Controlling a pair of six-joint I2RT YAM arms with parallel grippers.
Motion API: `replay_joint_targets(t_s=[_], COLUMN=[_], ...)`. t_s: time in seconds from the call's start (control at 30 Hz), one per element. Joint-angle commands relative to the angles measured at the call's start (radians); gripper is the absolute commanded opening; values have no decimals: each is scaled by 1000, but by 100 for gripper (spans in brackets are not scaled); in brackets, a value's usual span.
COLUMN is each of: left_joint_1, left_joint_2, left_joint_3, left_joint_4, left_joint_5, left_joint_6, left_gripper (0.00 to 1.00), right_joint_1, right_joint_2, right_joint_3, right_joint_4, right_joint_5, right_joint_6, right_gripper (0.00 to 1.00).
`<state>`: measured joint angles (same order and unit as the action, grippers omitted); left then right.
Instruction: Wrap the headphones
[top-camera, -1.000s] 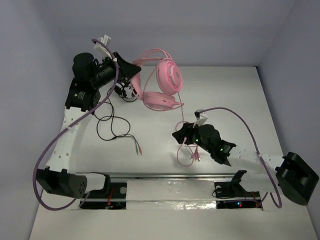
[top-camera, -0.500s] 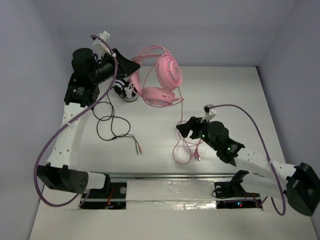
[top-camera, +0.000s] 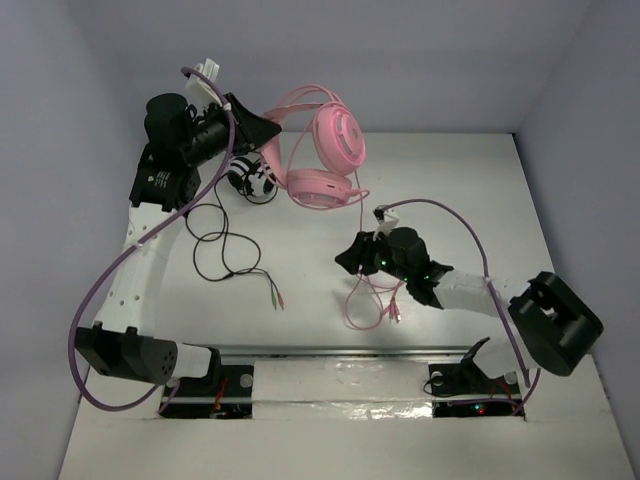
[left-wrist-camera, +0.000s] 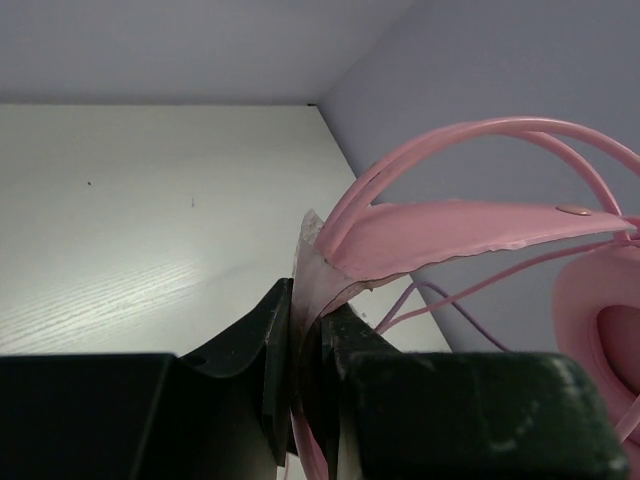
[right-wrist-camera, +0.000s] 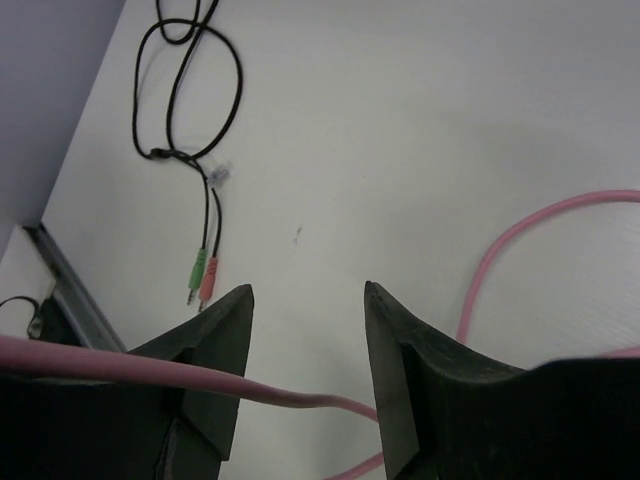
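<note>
The pink headphones (top-camera: 330, 160) hang in the air at the back of the table, earcups out to the right. My left gripper (top-camera: 272, 130) is shut on their headband; the left wrist view shows the pink band (left-wrist-camera: 470, 225) pinched between the jaws. Their thin pink cable (top-camera: 362, 300) drops from the earcups and loops on the table. My right gripper (top-camera: 345, 260) is open just above the table, near the cable's loops. In the right wrist view the cable (right-wrist-camera: 300, 398) runs across between the open fingers, untouched by the pads.
The smaller black-and-white headphones (top-camera: 250, 180) lie under the left arm, their black cable (top-camera: 225, 250) trailing forward to green and red plugs (right-wrist-camera: 202, 274). A metal rail (top-camera: 350, 352) runs along the near table edge. Walls close the back and sides.
My right gripper swung left and slightly back, still near the cable loops. The pink headphones rose a little with my left gripper.
</note>
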<state>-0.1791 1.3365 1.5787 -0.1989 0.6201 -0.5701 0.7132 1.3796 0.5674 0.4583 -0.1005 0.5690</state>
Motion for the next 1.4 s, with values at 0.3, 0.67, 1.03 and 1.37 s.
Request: replay_joint_targets(t_s=[0.3,0.67,1.03,1.37], left_joint_1=[6,6,-172,-287], left_joint_2=[-31,-111,-88,-13], left_joint_3=[-3,-488,-517,-491], left_joint_4=[191,598,477,297], left_joint_5=[-78,-370,-942,-1154], left_joint_6=[-157,-478,-263,-59], left_gripper=[0,0,0,0], right_joint_1=[-4,187,368,462], right_joint_2=[102,62,-13,-106], right_joint_3=[-106,35,219,485], right_joint_4=[347,19,-246,-693], right_joint_5=[-137,-53,22,67], right_joint_6=[149,85,31,-34], right_gripper=[22,0,0,0])
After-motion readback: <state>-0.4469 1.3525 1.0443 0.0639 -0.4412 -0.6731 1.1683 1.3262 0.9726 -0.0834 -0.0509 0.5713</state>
